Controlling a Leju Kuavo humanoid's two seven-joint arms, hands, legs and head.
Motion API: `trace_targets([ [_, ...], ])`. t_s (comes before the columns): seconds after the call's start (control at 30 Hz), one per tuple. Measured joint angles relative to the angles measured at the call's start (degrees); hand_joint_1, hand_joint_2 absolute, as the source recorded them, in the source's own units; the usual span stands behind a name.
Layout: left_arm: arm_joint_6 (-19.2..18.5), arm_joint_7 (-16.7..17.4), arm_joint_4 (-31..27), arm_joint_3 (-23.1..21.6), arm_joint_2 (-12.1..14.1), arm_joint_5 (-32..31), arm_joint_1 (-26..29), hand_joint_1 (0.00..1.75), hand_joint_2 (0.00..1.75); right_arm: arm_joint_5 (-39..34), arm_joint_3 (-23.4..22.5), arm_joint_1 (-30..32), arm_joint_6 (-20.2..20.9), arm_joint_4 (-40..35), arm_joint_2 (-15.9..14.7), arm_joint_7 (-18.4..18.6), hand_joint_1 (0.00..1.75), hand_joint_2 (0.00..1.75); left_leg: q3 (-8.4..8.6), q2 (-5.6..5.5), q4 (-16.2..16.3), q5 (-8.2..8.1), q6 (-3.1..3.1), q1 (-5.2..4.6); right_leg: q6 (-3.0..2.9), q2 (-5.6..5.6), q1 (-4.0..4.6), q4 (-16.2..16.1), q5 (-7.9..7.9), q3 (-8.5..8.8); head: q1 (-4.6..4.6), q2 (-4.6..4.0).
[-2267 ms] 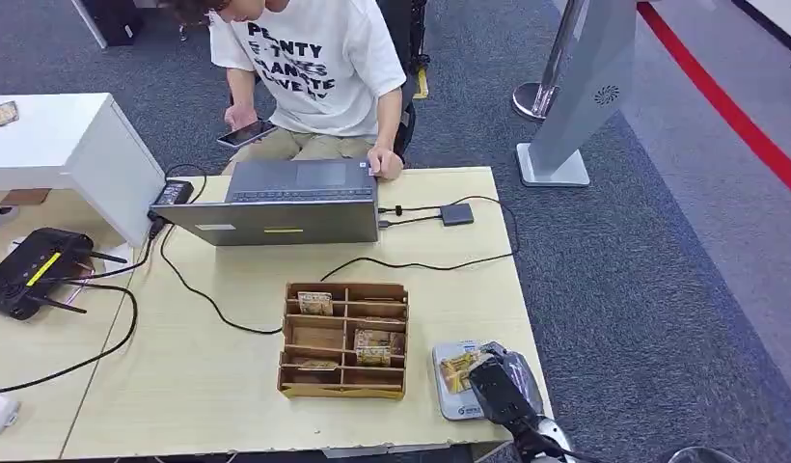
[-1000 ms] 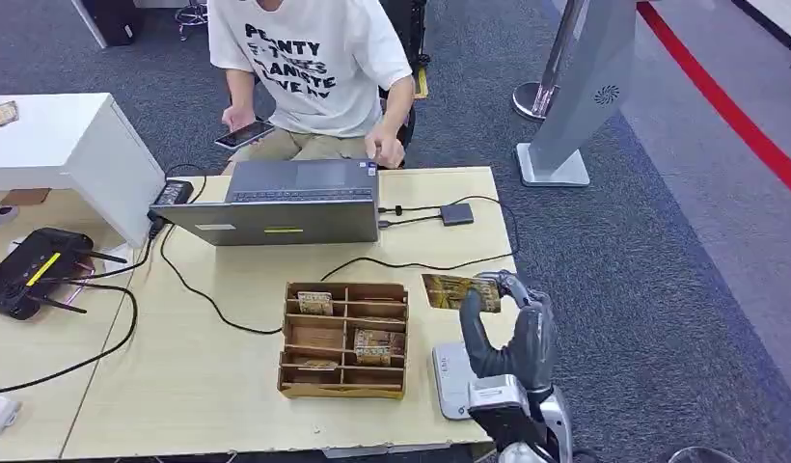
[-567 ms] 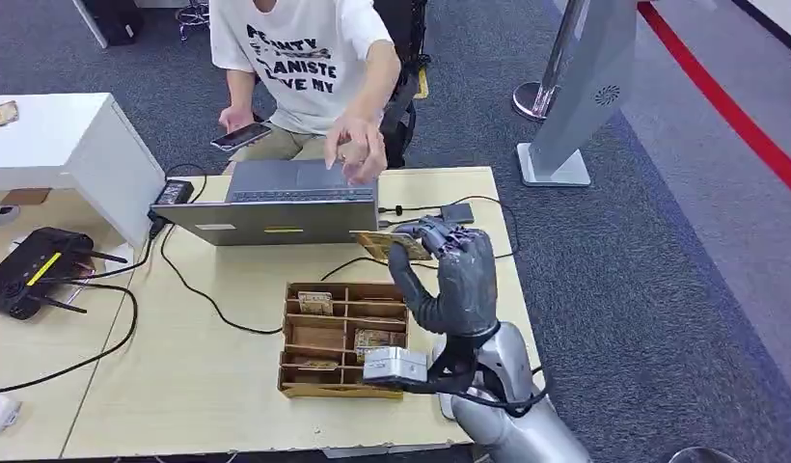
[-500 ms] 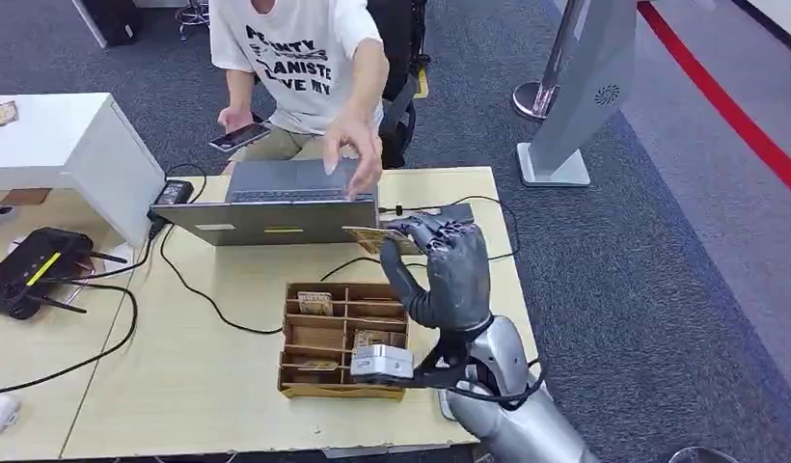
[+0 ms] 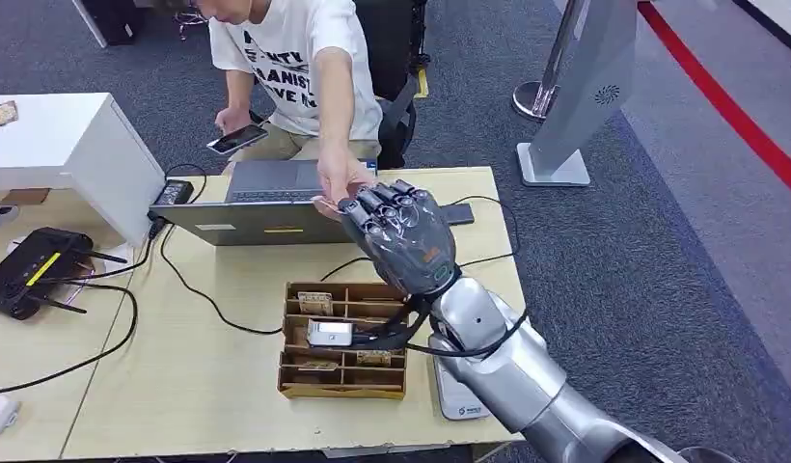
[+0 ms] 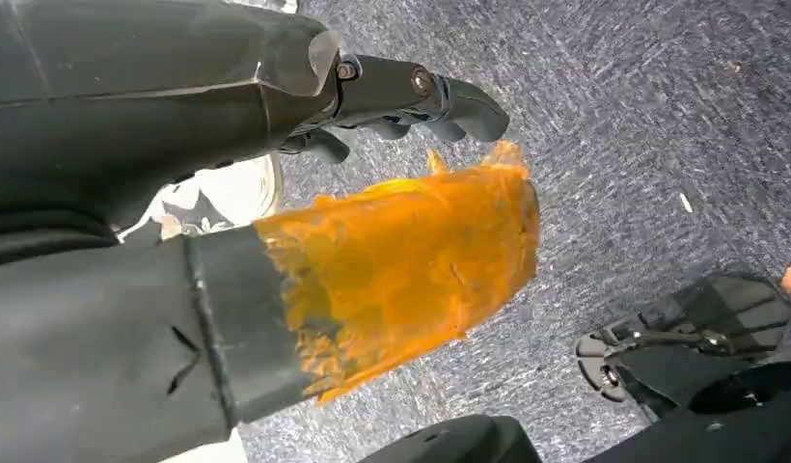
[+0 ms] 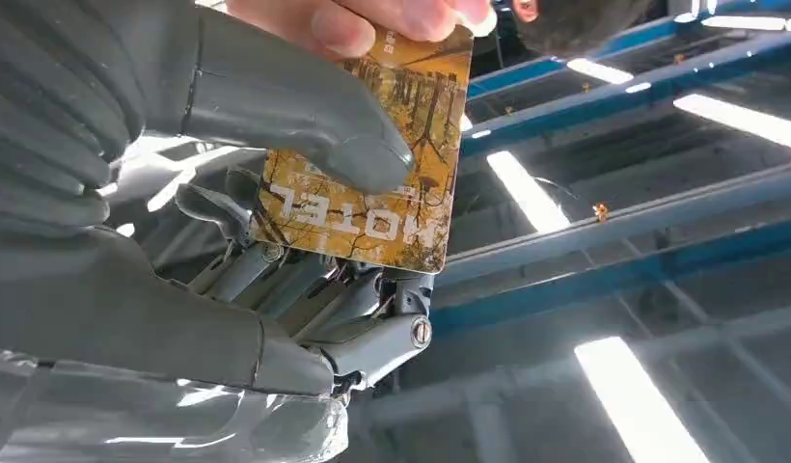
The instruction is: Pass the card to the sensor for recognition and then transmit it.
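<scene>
Our right hand (image 5: 403,236) is raised above the counter (image 5: 228,381), back of the hand toward our head camera, fingers pointing toward the seated person (image 5: 300,58). In the right wrist view our thumb (image 7: 305,125) presses a brown, tree-patterned card (image 7: 377,183) printed "MOTEL" against our darker fingers, so the hand grips the card. The person's hand (image 5: 339,183) reaches across the laptop (image 5: 276,207) and meets ours; their fingertips (image 7: 372,19) pinch the card's far edge, so both hands have it at once.

Below our forearm sits the wooden divided box (image 5: 319,362) with more cards lying in some of its compartments, and just beside it, at the counter's near right corner, the flat grey sensor pad (image 5: 459,395), partly hidden by our arm. The person's other hand holds a phone (image 5: 232,140).

Our left hand (image 6: 401,87) hangs over grey carpet, fingers open with nothing seen in them.
</scene>
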Motion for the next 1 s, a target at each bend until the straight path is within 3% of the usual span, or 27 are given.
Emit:
trace_targets([
  [0.2,-0.1,0.0,0.0,-0.9,0.0,-0.1,-0.1,0.00,0.00,2.6,0.7,-1.4,-0.3,3.4,0.0,1.0,1.75,1.75,0.00,0.00,0.0,0.00,0.00,0.00,0.00,0.00,0.00,0.0,0.00,-0.01,0.00,0.00],
  [0.23,-0.1,0.0,0.0,-0.9,0.0,-0.1,-0.1,0.00,0.00,2.7,0.7,-1.6,-0.3,3.8,0.0,1.1,1.54,1.75,0.00,0.01,0.0,0.00,0.00,0.00,0.00,0.00,0.00,0.0,0.00,-0.01,0.00,0.00],
  [0.27,-0.1,0.0,0.0,-0.9,0.0,-0.1,-0.1,0.00,0.00,2.7,0.7,-1.7,-0.3,4.1,0.0,1.1,0.02,1.75,0.00,0.01,0.0,0.00,0.00,0.00,0.00,0.00,0.00,0.0,0.00,-0.01,0.00,0.00],
  [0.67,-0.2,0.0,0.0,-1.3,0.0,0.6,0.0,0.00,0.00,3.7,2.2,-0.9,-0.5,6.6,0.0,1.8,0.00,1.75,0.00,0.00,0.0,0.00,0.00,0.00,0.00,0.01,0.00,0.0,-0.01,-0.03,-0.02,0.00],
  [1.0,0.5,-0.2,0.0,-1.3,0.0,3.3,0.5,0.00,0.00,-0.9,2.3,8.2,-0.6,-3.3,0.0,-3.9,0.00,1.75,-0.03,-0.01,0.0,-0.02,0.00,0.00,0.00,-0.01,0.00,0.0,-0.04,-0.04,0.02,0.00],
])
